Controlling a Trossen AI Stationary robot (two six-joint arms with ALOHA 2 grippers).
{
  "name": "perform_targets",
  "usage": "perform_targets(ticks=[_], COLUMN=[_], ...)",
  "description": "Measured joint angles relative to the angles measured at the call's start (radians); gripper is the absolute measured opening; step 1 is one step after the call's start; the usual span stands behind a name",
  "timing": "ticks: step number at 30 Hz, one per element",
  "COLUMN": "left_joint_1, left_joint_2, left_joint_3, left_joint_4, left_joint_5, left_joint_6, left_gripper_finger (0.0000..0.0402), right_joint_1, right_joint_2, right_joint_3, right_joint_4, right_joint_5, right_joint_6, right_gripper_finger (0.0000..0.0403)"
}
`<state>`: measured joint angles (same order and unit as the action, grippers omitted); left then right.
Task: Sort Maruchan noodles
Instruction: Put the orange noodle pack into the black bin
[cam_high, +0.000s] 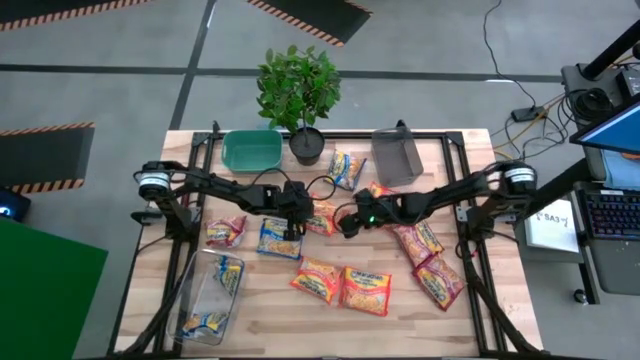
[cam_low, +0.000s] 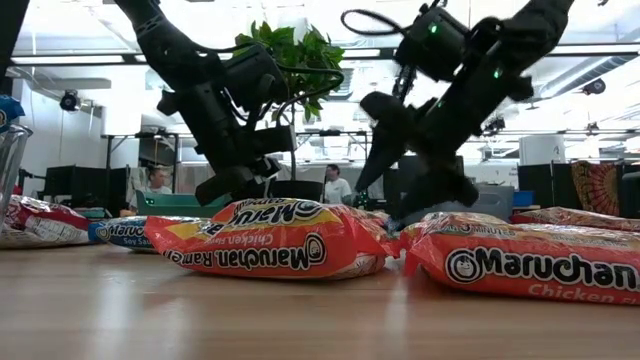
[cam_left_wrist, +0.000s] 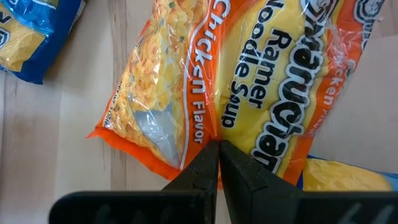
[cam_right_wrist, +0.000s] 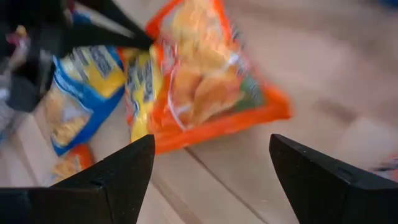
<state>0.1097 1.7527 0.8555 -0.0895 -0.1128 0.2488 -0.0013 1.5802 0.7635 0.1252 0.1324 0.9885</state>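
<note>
From above, both arms met near the table's middle, the left gripper (cam_high: 300, 212) and right gripper (cam_high: 343, 222) flanking an orange packet (cam_high: 322, 217). The left wrist view showed what the overhead one could not: the left gripper's fingers (cam_left_wrist: 205, 168) pressed together, their tips at the orange packet's (cam_left_wrist: 249, 81) edge; whether they pinched the wrapper could not be told. The right wrist view showed the right gripper's fingers (cam_right_wrist: 112, 177) spread wide apart, the same orange packet (cam_right_wrist: 205, 87) just ahead of them and a blue-and-yellow packet (cam_right_wrist: 78, 93) beyond it. Only the low view revealed height: both grippers hung above the table, behind two orange packets (cam_low: 270, 240) lying flat up front.
</note>
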Motion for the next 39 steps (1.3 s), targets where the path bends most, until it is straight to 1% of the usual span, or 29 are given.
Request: perform_targets(ticks=[6, 10, 14, 18, 22, 26, 35, 37, 39], left_joint_1=[0.001, 0.0, 0.0, 0.0, 0.0, 0.0, 0.0, -0.002, -0.003], left_joint_2=[0.0, 0.0, 0.0, 0.0, 0.001, 0.001, -0.024, -0.046, -0.075], left_joint_3=[0.0, 0.0, 0.0, -0.001, -0.001, -0.001, -0.001, -0.001, -0.001], left_joint_4=[0.003, 0.004, 0.005, 0.012, 0.023, 0.025, -0.013, -0.046, -0.067], left_joint_5=[0.029, 0.052, 0.074, 0.081, 0.082, 0.082, 0.082, 0.082, 0.082], left_joint_6=[-0.007, -0.008, -0.008, -0.006, -0.006, 0.0, 0.012, 0.009, -0.001], left_gripper_finger=[0.0001, 0.0001, 0.0001, 0.0001, 0.0001, 0.0001, 0.0001, 0.0001, 0.0001], right_joint_1=[0.001, -0.012, -0.024, -0.025, -0.026, -0.026, -0.025, -0.025, -0.025], right_joint_2=[0.126, 0.176, 0.204, 0.235, 0.274, 0.286, 0.237, 0.219, 0.201], right_joint_3=[0.0, 0.001, 0.023, 0.07, 0.127, 0.167, 0.228, 0.239, 0.256], right_joint_4=[0.227, 0.362, 0.389, 0.385, 0.373, 0.318, 0.129, 0.076, 0.032], right_joint_5=[0.004, 0.026, 0.031, 0.035, 0.036, 0.037, 0.051, 0.048, 0.045], right_joint_6=[0.045, 0.048, 0.031, -0.013, -0.068, -0.118, -0.236, -0.268, -0.299], right_gripper_finger=[0.0306, 0.0306, 0.0298, 0.0276, 0.0238, 0.0188, 0.0049, 0.0024, 0.0016])
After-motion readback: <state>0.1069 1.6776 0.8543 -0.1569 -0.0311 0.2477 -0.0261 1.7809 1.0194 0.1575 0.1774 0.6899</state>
